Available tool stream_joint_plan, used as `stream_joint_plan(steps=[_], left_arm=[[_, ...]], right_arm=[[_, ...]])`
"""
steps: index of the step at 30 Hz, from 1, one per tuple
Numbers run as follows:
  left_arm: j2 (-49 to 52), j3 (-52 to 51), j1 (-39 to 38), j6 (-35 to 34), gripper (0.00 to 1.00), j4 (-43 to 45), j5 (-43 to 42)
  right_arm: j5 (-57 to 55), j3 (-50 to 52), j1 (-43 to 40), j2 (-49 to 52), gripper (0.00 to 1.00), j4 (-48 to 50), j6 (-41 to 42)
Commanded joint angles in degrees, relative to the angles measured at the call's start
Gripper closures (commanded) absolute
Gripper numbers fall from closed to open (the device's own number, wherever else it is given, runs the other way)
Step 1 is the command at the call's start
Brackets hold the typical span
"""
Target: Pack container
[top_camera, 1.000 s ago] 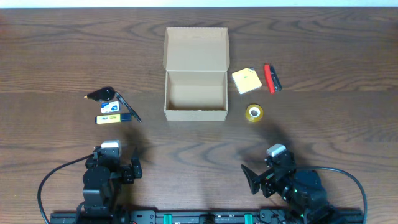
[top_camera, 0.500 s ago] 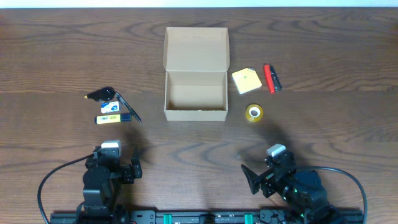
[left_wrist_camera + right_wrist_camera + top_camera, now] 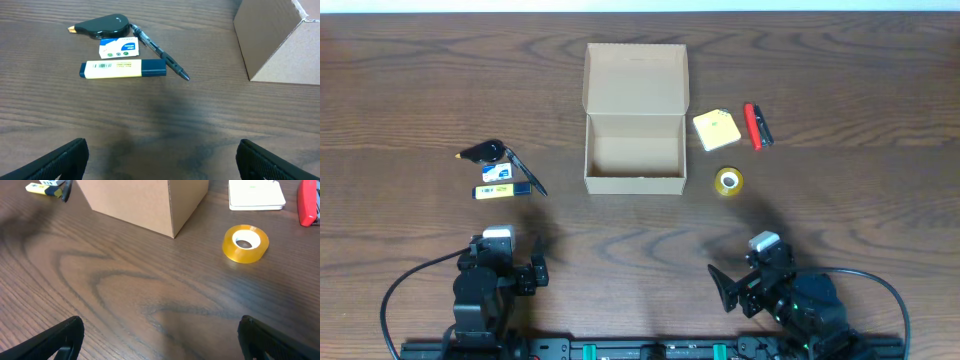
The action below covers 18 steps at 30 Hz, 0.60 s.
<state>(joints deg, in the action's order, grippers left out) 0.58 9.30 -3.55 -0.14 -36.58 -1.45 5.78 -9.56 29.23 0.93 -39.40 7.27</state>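
Note:
The container [image 3: 633,184] is a plain brown cardboard box in the middle of the table, standing open with its flap lid [image 3: 636,78] laid back, and nothing shows inside. The left wrist view catches one of the container's corners [image 3: 280,45], and the right wrist view another [image 3: 140,200]. My left gripper [image 3: 505,262] rests near the front edge at the left, open, with only bare wood between its fingers [image 3: 65,160]. My right gripper [image 3: 752,272] sits near the front edge at the right, also open and holding nothing [image 3: 162,345].
Left of the box lie a black dispenser [image 3: 486,152], a small blue-and-white eraser [image 3: 497,172], a yellow highlighter [image 3: 500,191] and a dark pen [image 3: 527,172]. To its right are a yellow notepad [image 3: 716,130], a red tool [image 3: 753,126] and a tape roll [image 3: 728,181].

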Motion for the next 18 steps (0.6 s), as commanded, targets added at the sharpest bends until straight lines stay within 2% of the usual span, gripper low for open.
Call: stream_joint_plan(steps=[1,14,18], left_arm=[[-0.37,-0.42,-0.24,0.33,0.05,-0.11,0.39],[-0.37,-0.42,-0.24,0.33,0.05,-0.11,0.39],[-0.37,-0.42,-0.24,0.33,0.05,-0.11,0.42]], right_arm=[[0.2,0.39,0.52,-0.63,0.01,0.02,0.85],[0.28,0.42,0.52,-0.63,0.01,1.84,0.96],[0.46,0.42,0.52,-0.63,0.01,7.1,7.69]])
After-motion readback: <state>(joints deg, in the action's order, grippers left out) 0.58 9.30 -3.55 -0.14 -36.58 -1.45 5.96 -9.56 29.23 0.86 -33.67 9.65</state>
